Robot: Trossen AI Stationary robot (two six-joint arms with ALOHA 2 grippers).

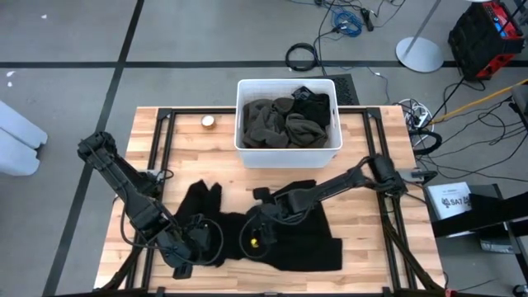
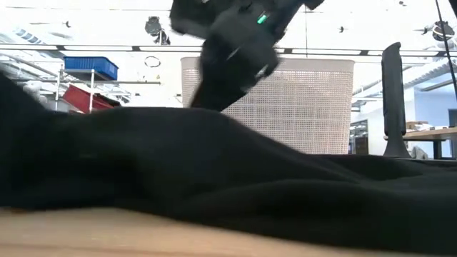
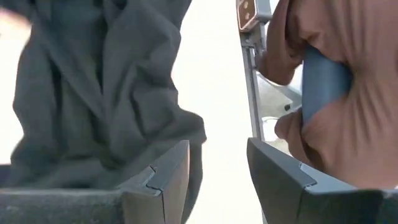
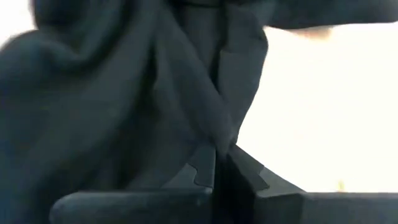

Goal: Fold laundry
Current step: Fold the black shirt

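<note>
Near the bench's (image 1: 157,132) front left corner the left gripper (image 1: 183,260) is raised above the bench at the edge of a black garment (image 1: 289,239), its fingers (image 3: 163,180) apart with nothing between them; the wrist view shows grey cloth just beside one finger. The garment sprawls along the front edge, its outline hard to make out under both arms. At its middle the right gripper (image 1: 254,235) has its fingers (image 4: 205,168) pressed together on a fold of the cloth. A white bin (image 1: 244,153) at the back edge holds olive-grey laundry (image 1: 276,124), partly hidden by its walls.
</note>
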